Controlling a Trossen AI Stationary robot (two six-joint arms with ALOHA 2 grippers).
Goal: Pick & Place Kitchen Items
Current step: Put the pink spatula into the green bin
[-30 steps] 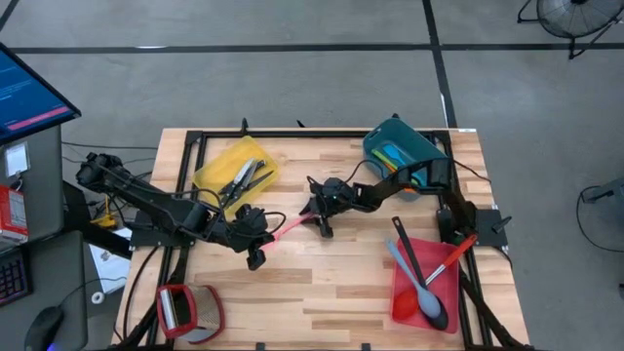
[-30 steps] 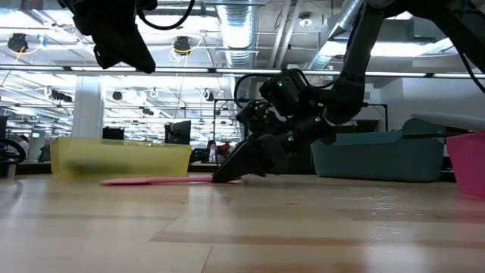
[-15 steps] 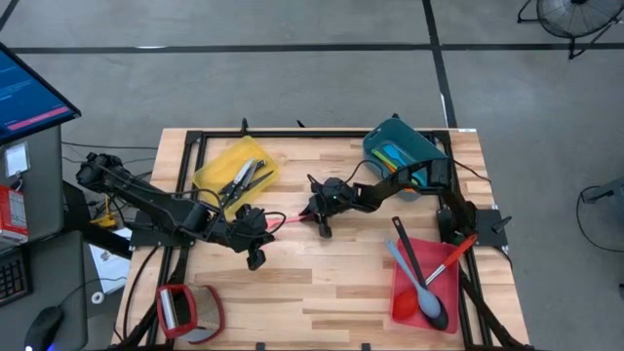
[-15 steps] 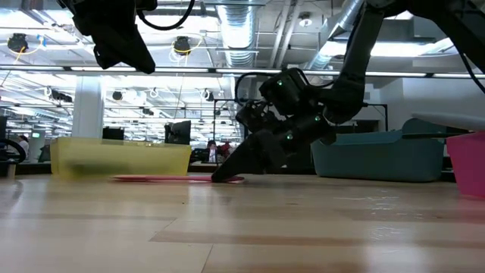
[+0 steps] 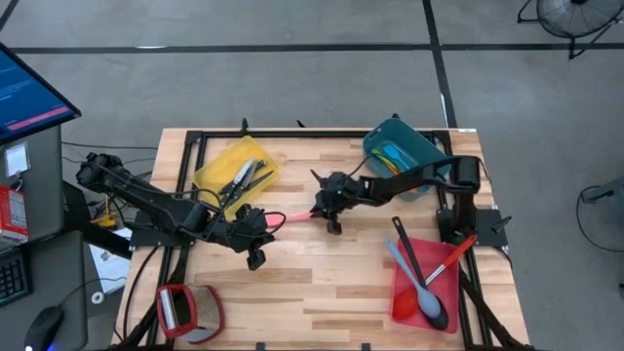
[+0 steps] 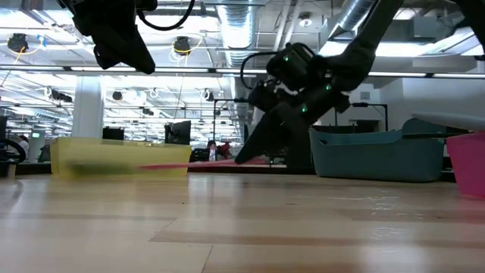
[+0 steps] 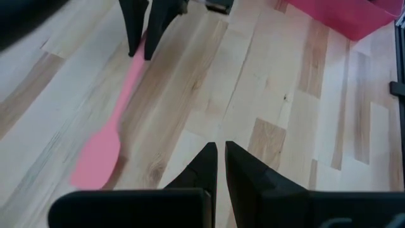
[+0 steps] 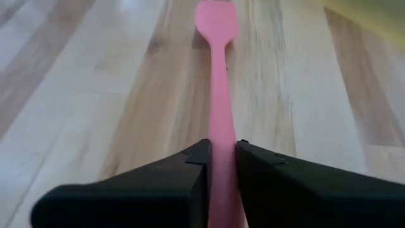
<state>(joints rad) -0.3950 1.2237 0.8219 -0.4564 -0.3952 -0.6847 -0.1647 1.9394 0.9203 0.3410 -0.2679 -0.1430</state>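
Observation:
A pink spatula (image 5: pixel 295 216) hangs just above the table's middle, blade (image 8: pixel 216 22) toward the left. My right gripper (image 5: pixel 325 212) is shut on its handle. In the low view the spatula (image 6: pixel 189 163) is nearly level and clear of the wood. My left gripper (image 5: pixel 263 237) is shut and empty, held above the table just left of the blade (image 7: pixel 95 155). Other utensils lie in the yellow bin (image 5: pixel 234 168) and the red bin (image 5: pixel 424 283). My right gripper pinches the spatula's handle (image 8: pixel 221 136) between its two fingers, at the end away from the blade. The fingers (image 6: pixel 261 144) slant down from the table's right side, and the handle runs on ahead of them. The spatula is lifted clear and nearly level.
A teal bin (image 5: pixel 400 151) stands at the far right, behind my right arm. The red bin at the near right holds a black ladle, a grey-blue spoon and a red-handled tool. A red-framed grey box-like object (image 5: pixel 185 310) lies at the near left. Bare wood shows in the near middle.
My right gripper has closed on the pink spatula and lifted it clear of the wood. The spatula has stayed nearly level, blade to the left.

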